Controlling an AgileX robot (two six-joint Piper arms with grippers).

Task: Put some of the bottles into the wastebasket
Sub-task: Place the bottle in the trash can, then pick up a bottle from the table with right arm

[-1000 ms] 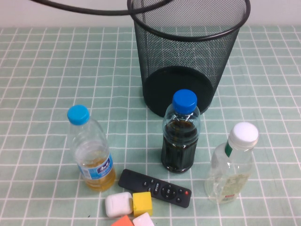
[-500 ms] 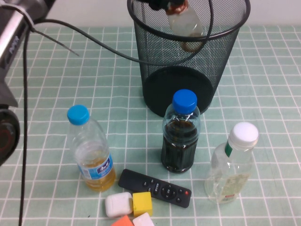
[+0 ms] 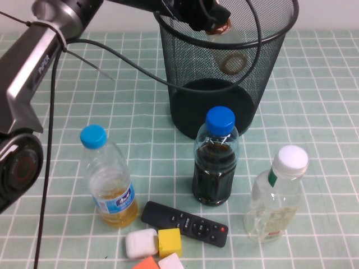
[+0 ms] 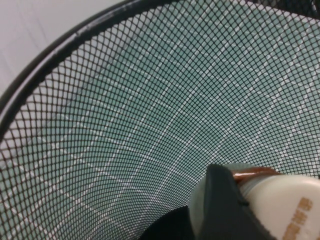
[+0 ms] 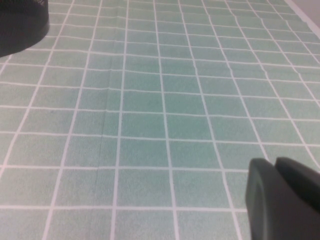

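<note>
The left gripper [image 3: 208, 15] sits at the mouth of the wastebasket [image 3: 263, 53], at its far-left rim, with the small bottle [image 3: 224, 39] in its grasp. Its fingers are closed on the bottle's brownish neck; the left wrist view shows a dark finger [image 4: 222, 205] pressed against the beige cap and neck, with the mesh wall of the basket filling the rest of that view. The clear body hangs slanted down inside the basket, its round base showing through the mesh, above the solid black floor. It is not yet let go.

So, as I judge it, the 1st deposit is nearly done: the bottle is within the rim and only the release is left. No other bottle can be seen lying in the basket.

The large bottle [image 3: 277, 196], white-capped with a green label, stands upright on the table at the near right, well apart from the basket, untouched. It is the likely next one to go in.

The dark bottle [image 3: 215, 159] stands just in front of the basket, and the yellow bottle [image 3: 109, 179] stands near left, with a remote [image 3: 185, 223] and coloured blocks [image 3: 157, 246] nearby.

The right gripper [image 5: 280, 200] is out of the high view; its wrist view shows it low over bare tablecloth, holding nothing visible. Whether it is open, I cannot tell.
</note>
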